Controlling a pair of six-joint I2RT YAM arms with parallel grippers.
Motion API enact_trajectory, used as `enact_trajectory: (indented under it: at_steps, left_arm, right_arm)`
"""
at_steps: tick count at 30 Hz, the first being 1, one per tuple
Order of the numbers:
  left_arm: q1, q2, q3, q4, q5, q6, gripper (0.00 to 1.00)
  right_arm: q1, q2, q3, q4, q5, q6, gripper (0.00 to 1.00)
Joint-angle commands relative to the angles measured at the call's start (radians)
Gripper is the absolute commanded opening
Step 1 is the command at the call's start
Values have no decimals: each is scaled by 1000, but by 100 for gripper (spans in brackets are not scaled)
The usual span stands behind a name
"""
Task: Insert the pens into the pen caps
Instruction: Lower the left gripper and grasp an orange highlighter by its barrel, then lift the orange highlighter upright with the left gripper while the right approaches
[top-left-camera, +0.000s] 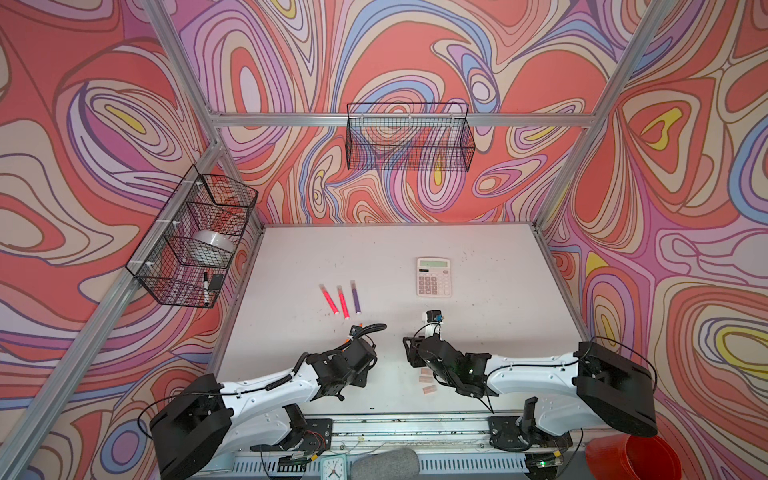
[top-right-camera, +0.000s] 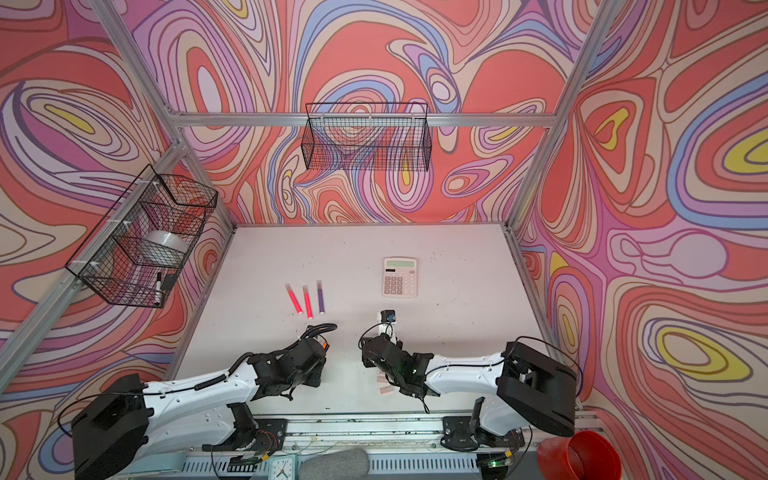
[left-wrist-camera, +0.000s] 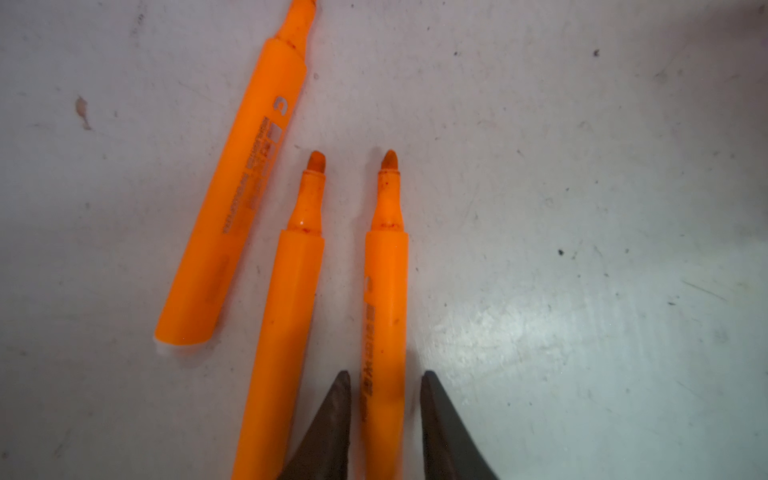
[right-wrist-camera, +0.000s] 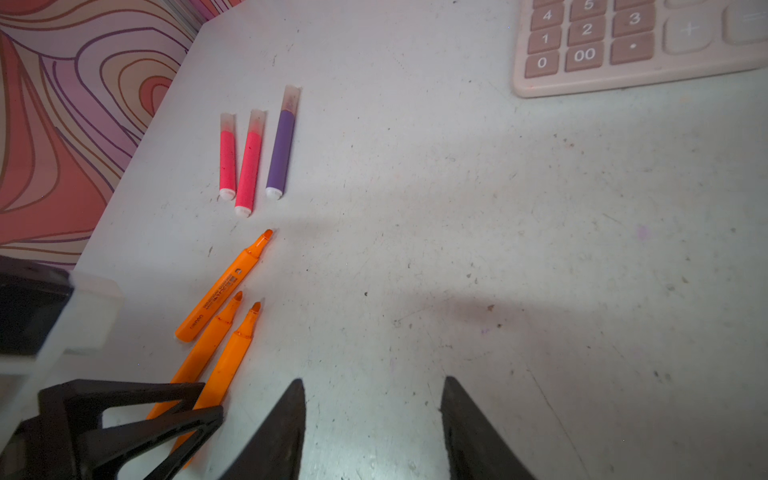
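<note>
- Down on the table (top-left-camera: 498, 291), the left gripper (left-wrist-camera: 385, 374) stood astride an orange pen (left-wrist-camera: 384, 311), with one dark finger (left-wrist-camera: 338, 415) on each side of the barrel near its blunt end.
- Its jaws were narrow, only a little wider than the barrel. A thin strip of table showed between each finger and the pen, so no grip was visible, and the pen lay flat.
- Three orange pens in all lay bare-tipped and close together near the table's edge by the arm bases, left of its middle, with their tips toward the far edge.
- The second pen (left-wrist-camera: 286, 311) lay just beside the straddled one and nearly parallel to it. The third pen (left-wrist-camera: 232, 199) lay farther out and slanted, apart from both.
- Two pink pens (top-left-camera: 329, 300) and a purple pen (top-left-camera: 356, 297) lay side by side, a little nearer the far edge than the orange ones. Each wore a cap (right-wrist-camera: 291, 99) on the end toward that edge.
- The right gripper (right-wrist-camera: 374, 380) hung over bare table beside the orange pens, with its jaws about half spread and nothing between them.
- Loose caps (top-left-camera: 429, 389) lay near the edge by the bases, just right of the middle and partly under the right arm. Their number could not be told.
- A calculator (top-left-camera: 434, 277) sat right of the table's middle, toward the far edge and well apart from the pens.
</note>
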Motion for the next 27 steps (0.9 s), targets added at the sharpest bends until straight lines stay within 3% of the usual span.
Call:
enact_trajectory:
  at_steps: [1, 4, 14, 22, 27]
  left_arm:
    - [-23, 51, 21, -47, -35, -29, 17]
    - [-25, 77, 34, -44, -49, -23, 7]
    - [-24, -3, 133, 39, 17, 114, 5]
    - [-25, -9, 220, 156, 83, 237, 1]
    - [-25, -10, 220, 207, 91, 268, 0]
  right_arm:
    - [-5, 0, 2, -1, -1, 2, 53]
    - [-5, -11, -8, 16, -3, 3, 52]
    - [-5, -87, -118, 268, -33, -5, 53]
    - [-4, -48, -143, 505, -127, 5, 53]
    - [-4, -11, -137, 563, -139, 15, 53]
